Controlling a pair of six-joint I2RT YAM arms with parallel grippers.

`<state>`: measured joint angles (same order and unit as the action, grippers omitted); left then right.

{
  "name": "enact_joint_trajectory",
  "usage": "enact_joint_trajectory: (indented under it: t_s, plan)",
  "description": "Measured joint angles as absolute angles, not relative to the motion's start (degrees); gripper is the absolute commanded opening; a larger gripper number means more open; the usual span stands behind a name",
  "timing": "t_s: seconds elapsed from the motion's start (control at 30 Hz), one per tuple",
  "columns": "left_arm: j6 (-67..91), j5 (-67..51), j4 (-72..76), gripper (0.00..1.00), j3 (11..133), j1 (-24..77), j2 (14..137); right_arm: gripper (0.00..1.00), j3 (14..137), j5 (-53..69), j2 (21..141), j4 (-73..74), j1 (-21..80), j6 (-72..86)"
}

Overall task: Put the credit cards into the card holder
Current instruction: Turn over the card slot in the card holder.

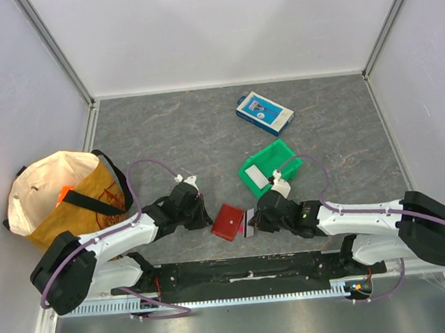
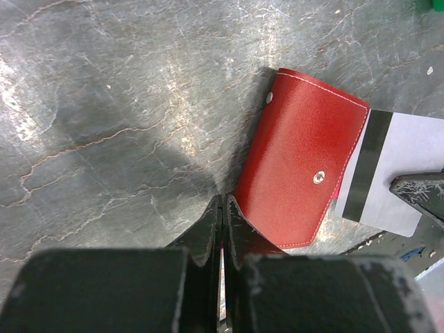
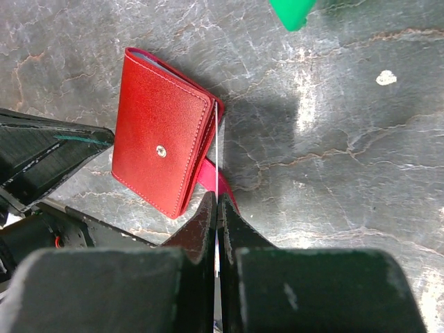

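Observation:
The red card holder (image 1: 228,222) lies folded on the grey table between my two grippers, snap stud up (image 2: 305,166) (image 3: 161,147). My right gripper (image 3: 218,198) is shut on a credit card (image 3: 217,149), seen edge-on as a thin white line. That card's far end meets the holder's open side, beside a pink inner flap (image 3: 207,175). In the left wrist view the same card (image 2: 399,173) is pale with a black stripe. My left gripper (image 2: 224,199) is shut, its tip against the holder's opposite edge. In the top view they are the left gripper (image 1: 206,215) and the right gripper (image 1: 256,222).
A green bin (image 1: 270,167) holding a white card (image 1: 257,180) stands just behind the right gripper. A blue-and-white box (image 1: 264,112) lies farther back. A tan bag (image 1: 61,196) stands at the left. White walls enclose the table on three sides.

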<state>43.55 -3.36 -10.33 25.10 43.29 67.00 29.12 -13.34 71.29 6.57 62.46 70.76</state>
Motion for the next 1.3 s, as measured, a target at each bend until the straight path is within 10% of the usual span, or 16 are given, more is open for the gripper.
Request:
enact_joint_trajectory:
  t_s: [1.3]
  plan:
    - [44.25,-1.72,-10.59,0.13,28.29,47.03,69.47,0.0,34.94,-7.42,78.39,-4.32,65.8,57.39]
